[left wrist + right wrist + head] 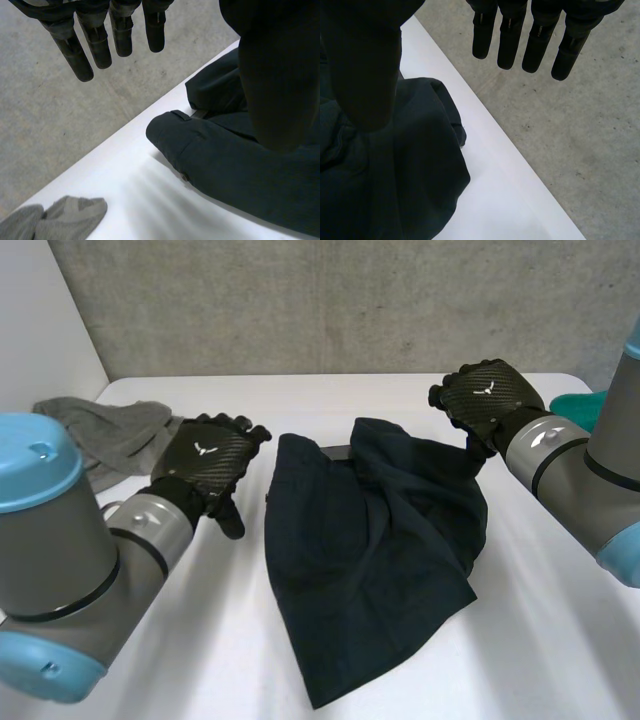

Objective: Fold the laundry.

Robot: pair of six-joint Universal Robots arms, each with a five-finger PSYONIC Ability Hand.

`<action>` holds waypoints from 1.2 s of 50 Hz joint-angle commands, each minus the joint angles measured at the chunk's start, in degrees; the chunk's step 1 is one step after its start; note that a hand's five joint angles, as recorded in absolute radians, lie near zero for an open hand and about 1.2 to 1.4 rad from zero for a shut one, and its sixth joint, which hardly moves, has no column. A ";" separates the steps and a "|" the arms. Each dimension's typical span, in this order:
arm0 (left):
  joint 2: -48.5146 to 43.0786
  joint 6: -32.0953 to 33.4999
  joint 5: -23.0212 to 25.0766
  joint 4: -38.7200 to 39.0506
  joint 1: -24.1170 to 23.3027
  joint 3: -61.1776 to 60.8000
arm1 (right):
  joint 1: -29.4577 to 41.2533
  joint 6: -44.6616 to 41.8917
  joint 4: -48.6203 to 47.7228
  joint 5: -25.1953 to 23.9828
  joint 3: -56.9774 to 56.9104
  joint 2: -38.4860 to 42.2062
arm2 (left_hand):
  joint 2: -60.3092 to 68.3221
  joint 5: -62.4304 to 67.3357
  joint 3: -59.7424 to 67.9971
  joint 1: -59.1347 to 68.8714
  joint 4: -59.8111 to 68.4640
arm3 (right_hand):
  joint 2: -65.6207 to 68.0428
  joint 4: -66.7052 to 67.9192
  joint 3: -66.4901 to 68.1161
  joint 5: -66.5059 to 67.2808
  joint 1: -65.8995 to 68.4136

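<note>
A dark navy garment [370, 550] lies crumpled and partly folded in the middle of the white table [560, 640]. My left hand [210, 465] hovers just left of its upper left corner, open, with straight fingers [95, 45] and nothing between them and the thumb. The garment's left edge [240, 165] lies beside that hand's palm. My right hand [485, 395] is above the garment's far right corner, open, its fingers [537, 40] straight and apart from the thumb. The cloth [410, 170] bunches up under that hand and rises towards its thumb.
A grey cloth [110, 435] lies heaped at the table's far left, beyond my left hand, and shows as grey cloth [60, 217] in the left wrist view. Something teal [575, 405] sits at the far right edge. The table's far edge runs close behind both hands.
</note>
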 commanded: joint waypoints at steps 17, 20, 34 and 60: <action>-41.74 15.75 16.14 -4.02 4.03 43.24 | -1.26 -2.99 -5.09 1.04 8.19 0.54 | 4.25 4.75 3.99 4.57 4.48 | 2.54 2.90 2.79 2.28 2.64; -45.34 17.07 16.49 -4.64 4.12 47.02 | -1.87 -3.87 -5.97 1.22 8.72 0.81 | 9.44 9.94 9.18 9.75 9.66 | 2.54 2.90 2.79 2.28 2.64; -35.87 11.29 0.59 11.43 6.84 51.42 | -2.14 -5.63 -7.29 2.01 8.11 1.77 | 66.47 66.97 66.21 66.79 66.70 | 2.71 3.06 2.96 2.44 2.81; -28.39 -0.43 20.71 10.74 -8.54 26.47 | -4.16 -5.63 -8.87 4.82 8.20 0.46 | 13.23 13.73 12.97 13.55 13.45 | 0.86 1.22 1.11 0.60 0.97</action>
